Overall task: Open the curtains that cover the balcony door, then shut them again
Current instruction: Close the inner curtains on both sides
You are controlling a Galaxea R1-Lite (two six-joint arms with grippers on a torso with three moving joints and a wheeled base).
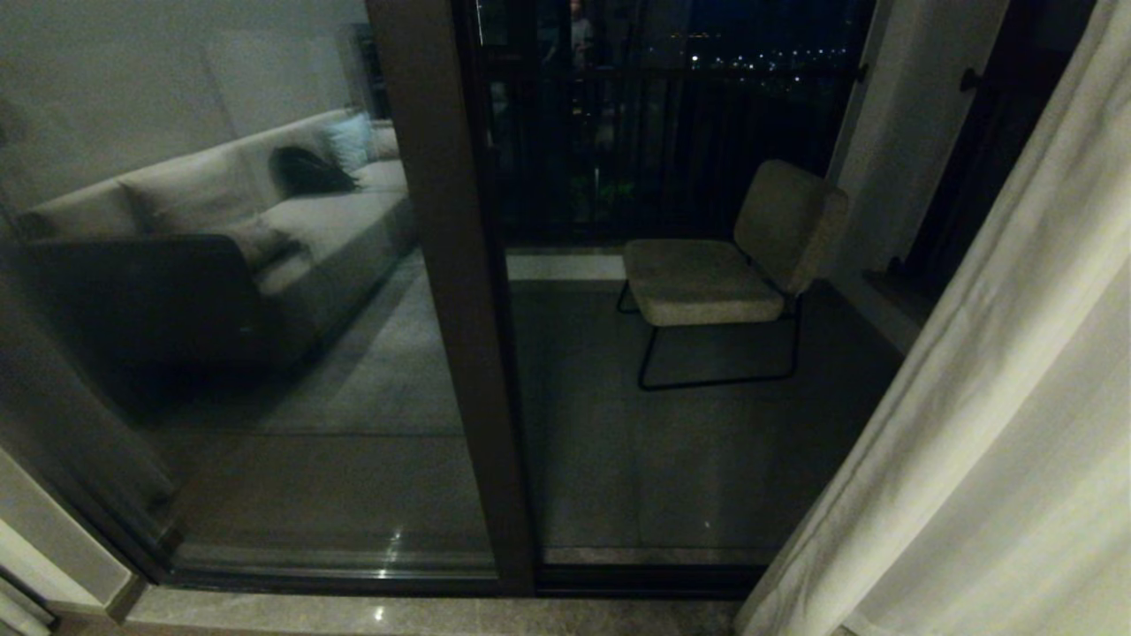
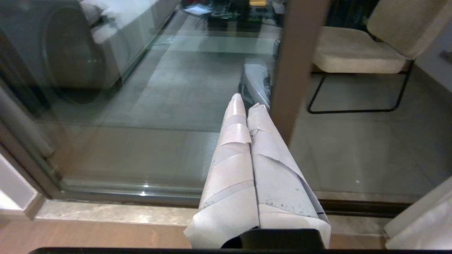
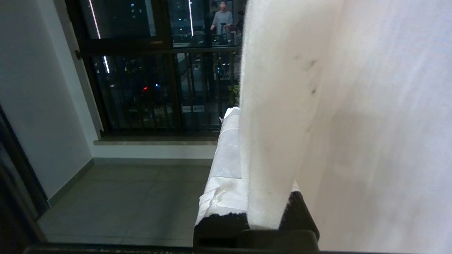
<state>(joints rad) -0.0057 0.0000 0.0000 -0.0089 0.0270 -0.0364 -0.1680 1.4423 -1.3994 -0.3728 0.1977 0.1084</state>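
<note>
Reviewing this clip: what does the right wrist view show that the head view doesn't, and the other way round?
Only the right wrist view shows the right gripper, shut on the curtains' hemmed edge. Only the head view shows the balcony door frame, a sofa reflected in its glass, and a chair on the balcony. Both show the cream curtains, the dark balcony railing and the tiled balcony floor.
</note>
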